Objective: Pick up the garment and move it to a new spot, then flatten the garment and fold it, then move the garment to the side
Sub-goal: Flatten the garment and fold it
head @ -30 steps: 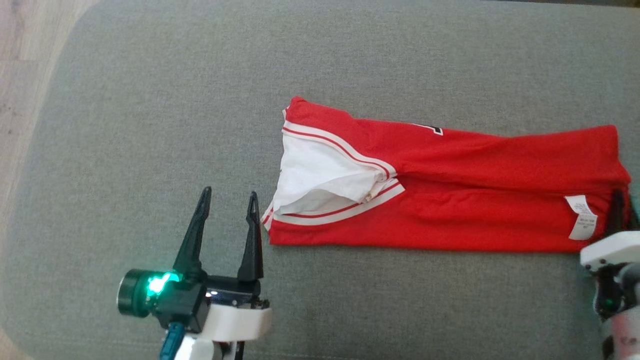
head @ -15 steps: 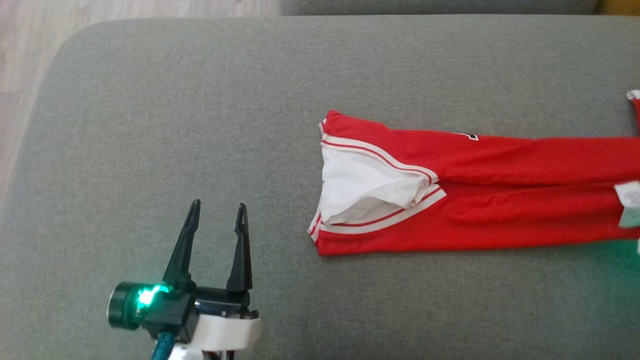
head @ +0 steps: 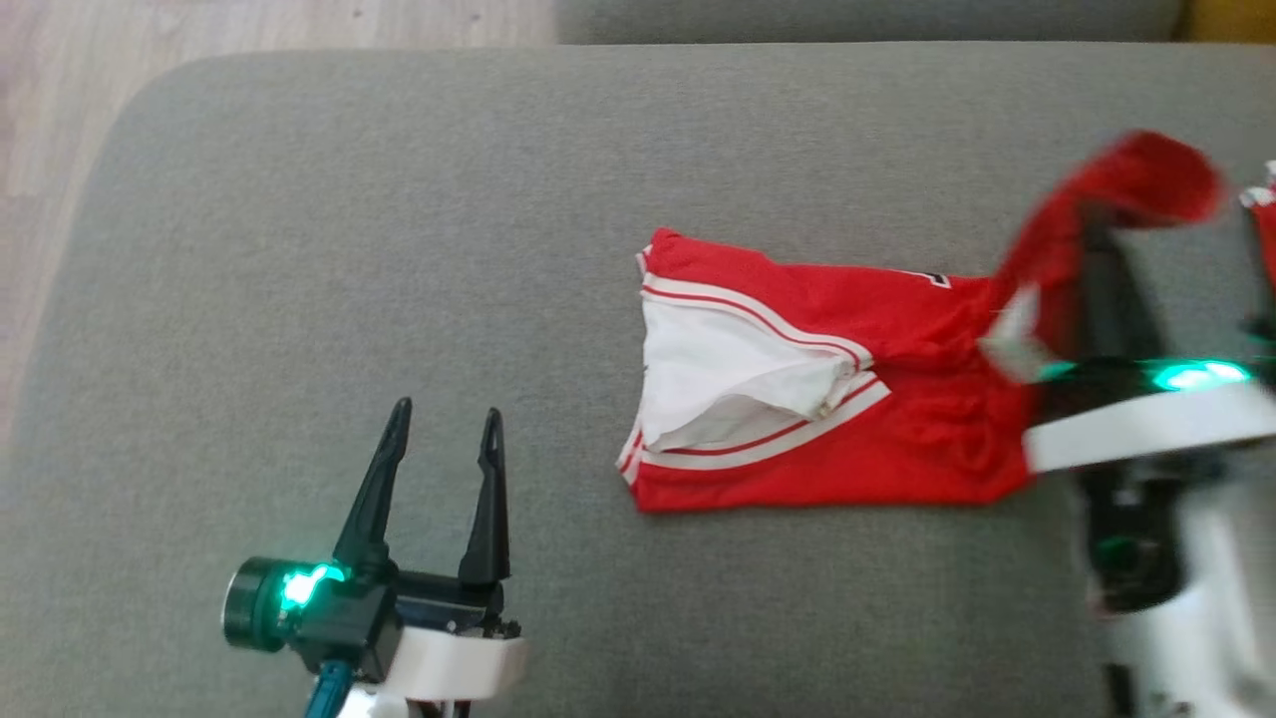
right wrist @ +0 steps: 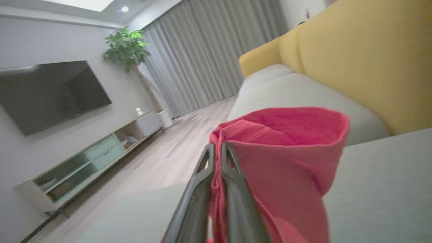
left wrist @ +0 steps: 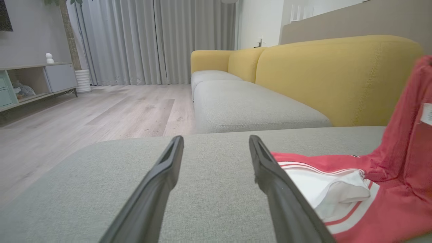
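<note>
We've got the right gripper [right wrist: 218, 145] pinched on the raised right end of the shirt [head: 847, 439]. The rest lies mid-cushion [head: 399, 249], long axis left-right, white-trimmed end twd the left edge. Left gripper [head: 447, 409]: fingers apart, nr the front edge.

The head view looks steeply down on the grey seat cushion [head: 399, 249]. The left wrist view sits low and close over that cushion, facing level toward the yellow sofa back [left wrist: 337, 77] at upper right. The right wrist view, tilted, faces likewise. All three share the red garment [head: 897, 459].
</note>
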`<state>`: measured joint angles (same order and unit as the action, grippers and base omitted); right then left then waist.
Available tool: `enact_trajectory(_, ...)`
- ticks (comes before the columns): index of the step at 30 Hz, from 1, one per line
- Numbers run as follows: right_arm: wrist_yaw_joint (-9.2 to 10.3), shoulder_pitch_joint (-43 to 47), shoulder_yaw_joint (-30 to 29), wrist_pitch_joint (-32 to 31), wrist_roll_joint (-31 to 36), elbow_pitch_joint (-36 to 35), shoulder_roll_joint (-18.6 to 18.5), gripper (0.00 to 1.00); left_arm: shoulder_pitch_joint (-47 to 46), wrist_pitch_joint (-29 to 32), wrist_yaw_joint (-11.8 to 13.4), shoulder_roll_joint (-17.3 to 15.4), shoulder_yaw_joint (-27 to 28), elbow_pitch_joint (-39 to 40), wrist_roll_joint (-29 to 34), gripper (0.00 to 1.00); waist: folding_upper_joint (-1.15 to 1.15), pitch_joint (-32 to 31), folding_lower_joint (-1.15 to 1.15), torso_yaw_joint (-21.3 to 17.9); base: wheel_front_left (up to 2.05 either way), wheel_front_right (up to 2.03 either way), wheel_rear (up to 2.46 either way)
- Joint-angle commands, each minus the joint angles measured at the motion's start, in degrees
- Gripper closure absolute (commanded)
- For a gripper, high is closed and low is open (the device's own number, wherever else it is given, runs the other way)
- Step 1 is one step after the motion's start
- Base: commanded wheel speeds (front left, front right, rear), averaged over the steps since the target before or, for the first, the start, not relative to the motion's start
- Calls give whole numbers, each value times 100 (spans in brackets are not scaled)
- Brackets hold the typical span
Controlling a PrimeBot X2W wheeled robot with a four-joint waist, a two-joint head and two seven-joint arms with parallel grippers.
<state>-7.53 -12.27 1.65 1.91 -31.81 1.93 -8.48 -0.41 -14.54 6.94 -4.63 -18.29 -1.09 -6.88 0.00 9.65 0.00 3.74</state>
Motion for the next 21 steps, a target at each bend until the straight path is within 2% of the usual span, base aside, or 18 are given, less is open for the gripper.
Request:
enact_trajectory(1, 4, -202, 329, -106, 110, -346, 152, 100, -86, -46, -46, 53, 246, 163, 88, 0, 0, 42, 0, 106, 0, 0, 0)
enact_trajectory(5, 4, -341, 921, -228, 141, -302, 416, 100, -136, -46, -97, 79, 259, 153, 129, 0, 0, 107, 0, 292, 0, 0, 0)
enact_trajectory(10, 4, -476, 1464, -190, 168, 119, 517, 100, -185, -46, -138, 104, 242, 123, 159, 0, 0, 161, 0, 488, 0, 0, 0)
enact_trajectory(15, 4, -732, 2093, -24, 105, 901, 555, 100, -240, -46, -165, 127, 230, 100, 188, 0, 0, 245, 0, 680, 0, 0, 0)
enact_trajectory(16, 4, -779, 2224, 16, 2, 1056, 556, 79, -250, -46, -167, 130, 230, 94, 191, 0, 0, 258, 0, 708, 0, 0, 0)
enact_trajectory(17, 4, -830, 2330, 90, -107, 1192, 557, 0, -259, -46, -168, 134, 236, 89, 191, 0, 0, 267, 0, 724, 0, 0, 0)
enact_trajectory(21, 4, -1017, 2711, 507, -709, 1357, 558, 0, -258, -46, -153, 146, 264, 68, 191, 0, 0, 276, 0, 721, 0, 0, 0)
